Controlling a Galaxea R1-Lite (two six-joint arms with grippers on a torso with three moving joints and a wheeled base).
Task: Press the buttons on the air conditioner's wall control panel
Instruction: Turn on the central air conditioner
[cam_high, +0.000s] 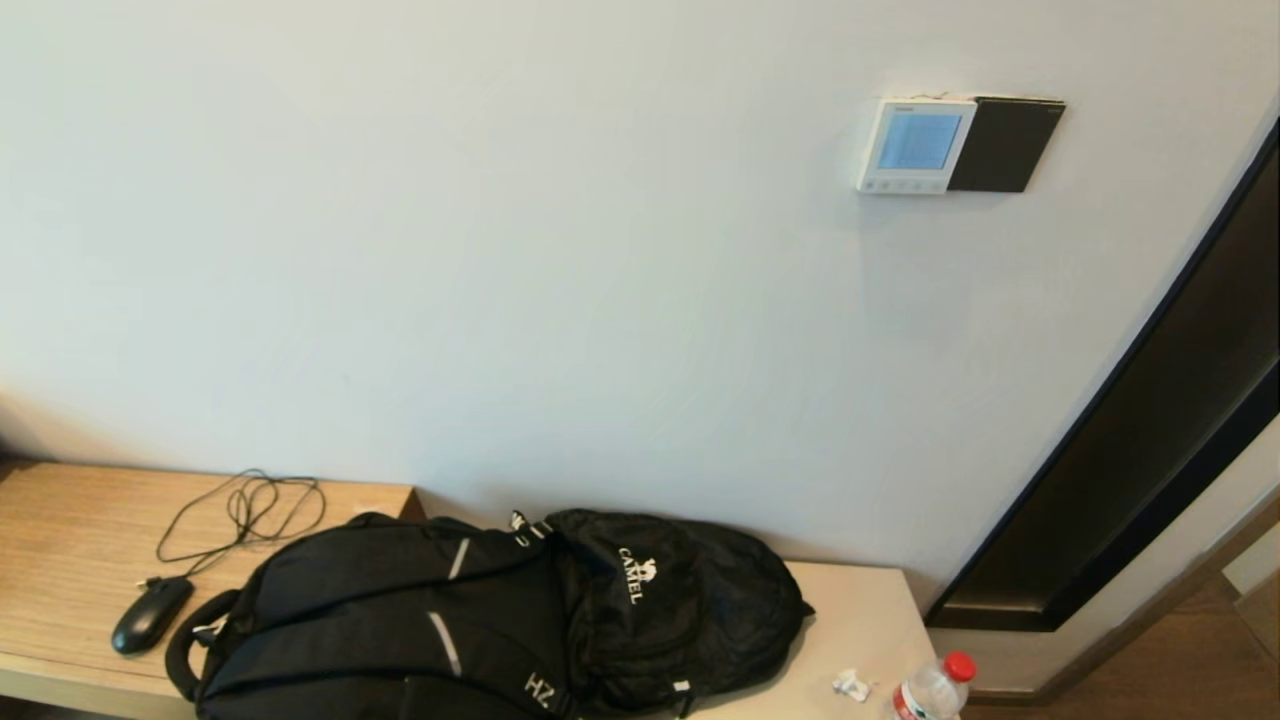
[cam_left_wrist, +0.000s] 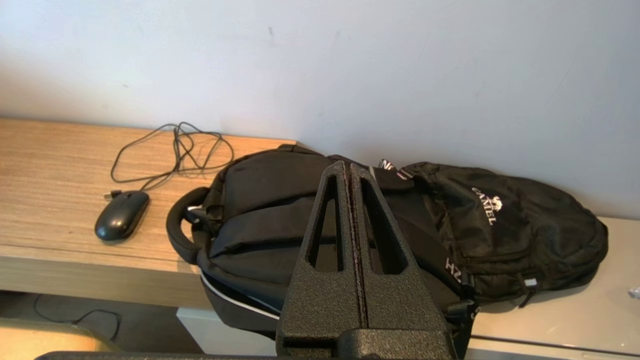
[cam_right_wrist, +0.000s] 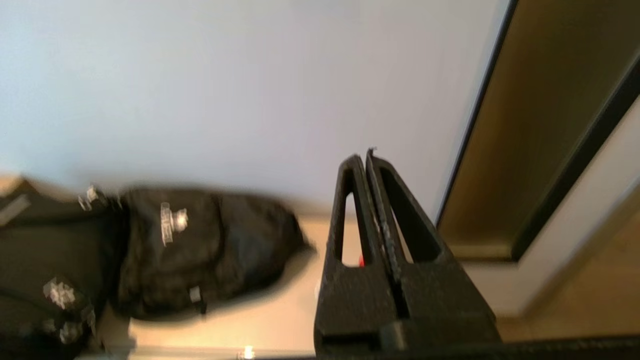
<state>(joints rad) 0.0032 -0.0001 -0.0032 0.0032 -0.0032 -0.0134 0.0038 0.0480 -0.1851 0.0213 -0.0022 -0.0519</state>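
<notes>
High on the wall beside a black plate (cam_high: 1005, 143), the rigid control panel (cam_high: 915, 145) needs light fingertip presses on its tiny buttons (cam_high: 903, 184); left gripper (cam_left_wrist: 349, 170) and right gripper (cam_right_wrist: 365, 159) are both clenched, empty, low over the backpack (cam_high: 500, 620) bench.

Your head camera looks forward at the wall from well back, taking in the backpack (cam_high: 500, 620) and the control panel (cam_high: 915, 145) high up. Both wrist cameras sit low, facing the wall over closed fingers; all three views share that backpack.
</notes>
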